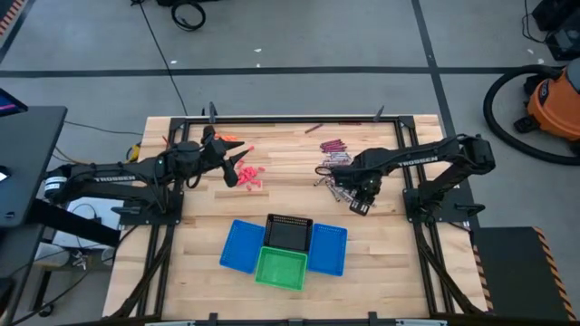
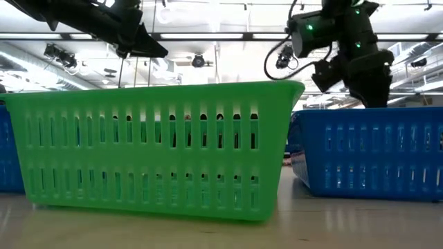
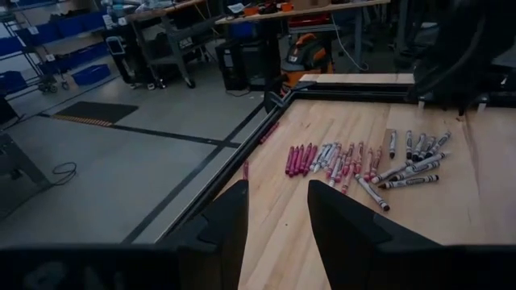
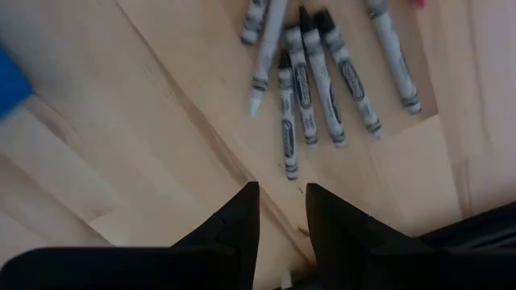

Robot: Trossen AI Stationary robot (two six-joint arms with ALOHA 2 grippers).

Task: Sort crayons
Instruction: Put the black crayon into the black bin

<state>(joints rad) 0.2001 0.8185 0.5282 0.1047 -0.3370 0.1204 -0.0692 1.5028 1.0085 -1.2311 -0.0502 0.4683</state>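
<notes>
From table height the green basket (image 2: 156, 149) fills most of the view and hides the table top behind it, so no crayon shows there; a blue basket (image 2: 367, 152) beside it is cut off at the frame edge. From above, the black basket (image 1: 289, 232) sits between two blue ones, with the green one touching its near side.

The right gripper (image 4: 280, 211) hangs over bare wood with its fingers slightly apart and nothing between them. Just ahead of the tips lie the grey crayons (image 4: 310, 80), side by side, some cut off by the frame.

The left gripper (image 3: 278, 213) also stands parted and empty. Well ahead of its fingers lies a row of maroon crayons (image 3: 300, 159), then mixed reddish and grey ones. Overhead, the pink-red crayons (image 1: 248, 175) lie close by its fingers.
</notes>
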